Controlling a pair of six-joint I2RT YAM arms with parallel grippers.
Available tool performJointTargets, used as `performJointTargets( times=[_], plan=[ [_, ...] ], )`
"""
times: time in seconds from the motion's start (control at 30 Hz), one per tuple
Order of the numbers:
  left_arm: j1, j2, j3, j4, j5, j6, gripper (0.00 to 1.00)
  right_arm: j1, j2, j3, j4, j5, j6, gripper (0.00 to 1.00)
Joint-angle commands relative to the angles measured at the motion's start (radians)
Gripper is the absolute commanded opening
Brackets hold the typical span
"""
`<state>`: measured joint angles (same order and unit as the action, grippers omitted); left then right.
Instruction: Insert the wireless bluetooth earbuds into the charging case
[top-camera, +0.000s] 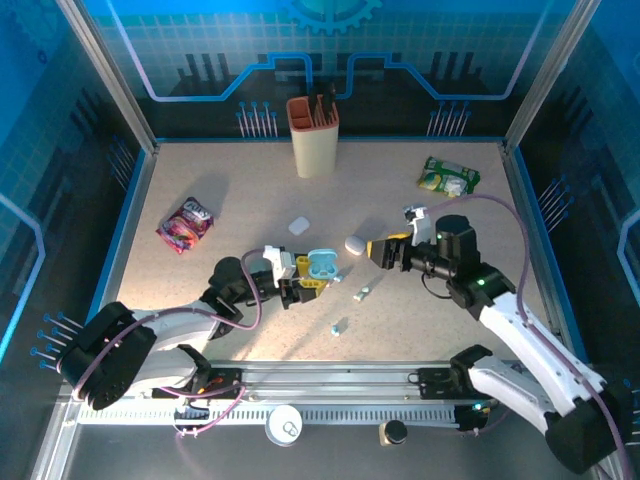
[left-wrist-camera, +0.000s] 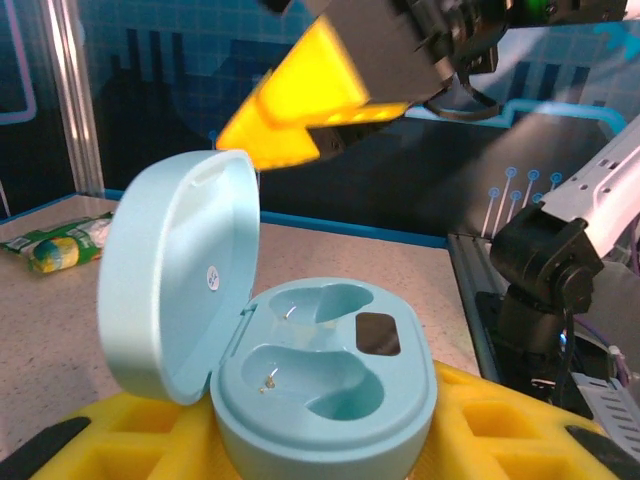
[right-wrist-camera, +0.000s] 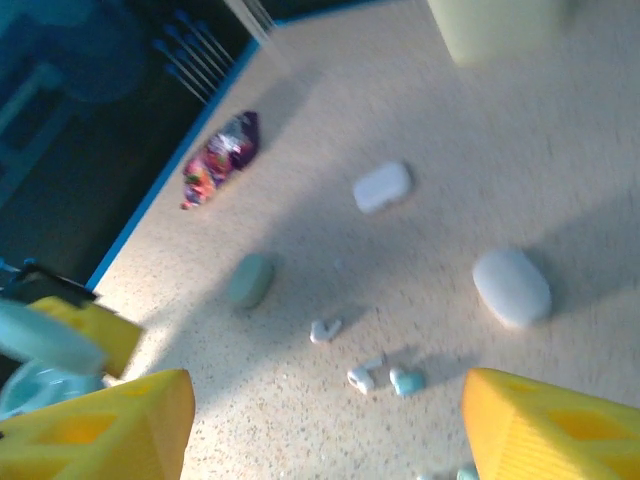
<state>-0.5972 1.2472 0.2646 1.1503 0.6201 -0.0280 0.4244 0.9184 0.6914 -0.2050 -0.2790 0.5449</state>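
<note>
Pale blue pebble-shaped charging case (left-wrist-camera: 330, 400), lid hinged open and standing upright at its 12 o'clock, both wells empty. From above, tiny pale earbud (top-camera: 362, 294) lying loose at the case's 4 o'clock; second earbud (top-camera: 339, 327), pale blue, farther off near 5 o'clock.

A robot test booth with aluminium frame (top-camera: 108, 75), circuit-print walls (top-camera: 200, 40).

You get clear drop onto open case (left-wrist-camera: 320, 390) wells from above; raised lid (left-wrist-camera: 175, 280) walls one side. White case (top-camera: 357, 243) lies well below your right gripper (top-camera: 378, 252). Earbuds (top-camera: 362, 293) litter table (top-camera: 450, 320) between arms.
</note>
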Motion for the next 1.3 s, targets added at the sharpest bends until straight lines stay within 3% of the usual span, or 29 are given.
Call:
performJointTargets(
  times=[0.0,0.2,0.63,1.27],
  plan=[
    [0.010,-0.015,-0.023,0.059,-0.028,-0.006,0.41,0.012,0.084,-0.049,-0.010,0.014,0.234,0.66],
    [0.013,-0.025,-0.028,0.043,-0.023,-0.001,0.41,0.115,0.241,-0.092,0.137,0.048,0.357,0.52],
    [0.059,-0.022,-0.079,0.102,-0.087,0.002,0.41,0.306,0.474,-0.010,0.114,0.062,0.382,0.50],
    [0.261,-0.055,-0.092,0.126,-0.134,-0.018,0.41,0.510,0.626,0.076,-0.071,0.136,0.377,0.42]
  ],
)
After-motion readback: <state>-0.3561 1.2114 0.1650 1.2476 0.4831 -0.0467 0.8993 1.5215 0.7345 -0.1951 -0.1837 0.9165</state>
